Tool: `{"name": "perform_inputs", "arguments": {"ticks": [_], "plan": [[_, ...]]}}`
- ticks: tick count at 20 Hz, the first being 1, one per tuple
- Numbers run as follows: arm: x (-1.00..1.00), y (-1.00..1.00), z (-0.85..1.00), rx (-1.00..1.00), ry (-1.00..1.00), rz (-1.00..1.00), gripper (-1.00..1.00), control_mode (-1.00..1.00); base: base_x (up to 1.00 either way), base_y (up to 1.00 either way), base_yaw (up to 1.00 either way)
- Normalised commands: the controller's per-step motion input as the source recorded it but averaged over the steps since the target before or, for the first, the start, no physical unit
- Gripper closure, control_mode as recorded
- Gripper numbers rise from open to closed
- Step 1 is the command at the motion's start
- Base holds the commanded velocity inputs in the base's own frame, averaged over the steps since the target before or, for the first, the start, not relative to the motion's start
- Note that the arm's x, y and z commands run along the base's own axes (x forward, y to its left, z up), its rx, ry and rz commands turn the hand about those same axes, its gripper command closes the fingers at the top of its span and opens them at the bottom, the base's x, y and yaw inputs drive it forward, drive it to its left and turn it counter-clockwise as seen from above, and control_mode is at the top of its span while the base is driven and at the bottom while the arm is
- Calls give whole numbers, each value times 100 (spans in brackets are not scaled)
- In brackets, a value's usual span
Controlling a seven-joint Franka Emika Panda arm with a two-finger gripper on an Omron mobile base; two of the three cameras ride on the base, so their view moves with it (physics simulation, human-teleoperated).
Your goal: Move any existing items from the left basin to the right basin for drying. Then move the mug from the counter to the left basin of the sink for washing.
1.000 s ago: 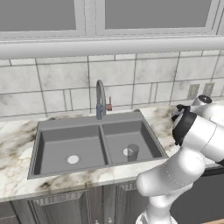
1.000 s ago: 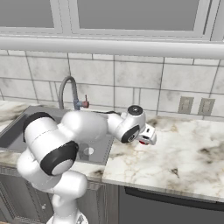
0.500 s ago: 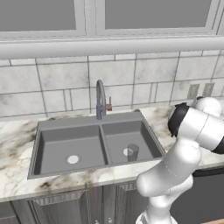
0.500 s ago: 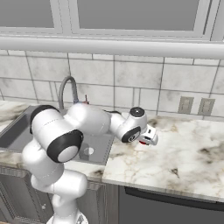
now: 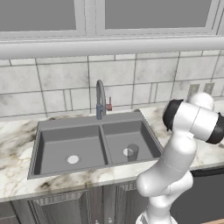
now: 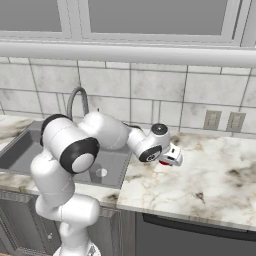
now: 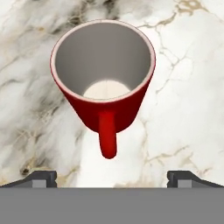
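The red mug (image 7: 103, 78) stands upright on the marble counter (image 7: 183, 87), its pale inside facing the hand view and its handle pointing toward the bottom of that view. My gripper (image 7: 112, 177) hovers right above it, open, with one dark fingertip (image 7: 41, 178) on each side and nothing between them. From the right base view, the gripper (image 6: 169, 161) is over the counter (image 6: 215, 175) to the right of the sink, with a bit of the red mug (image 6: 163, 163) showing under it. The grey cup (image 5: 133, 152) stands upright in the narrower right basin (image 5: 140, 135). The wider left basin (image 5: 57, 148) holds just its drain.
An arched grey faucet (image 5: 100, 98) with a red handle rises behind the sink's divider. A tiled wall with outlets (image 6: 212, 120) backs the counter. Open marble stretches to the right of the mug. My arm's elbow (image 5: 192, 120) bulks above the sink's right edge.
The arm's elbow and shoulder have swung while the hand stayed over the mug on the counter. The jaws remain open. The cup has not moved.
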Motion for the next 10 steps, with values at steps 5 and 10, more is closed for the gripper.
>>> {"name": "perform_inputs", "arguments": {"ticks": [5,10], "plan": [[16,-6,-9,0,0,1,-100,-100,0,0,0],[16,-3,-7,0,0,2,-100,-100,0,0,0]]}}
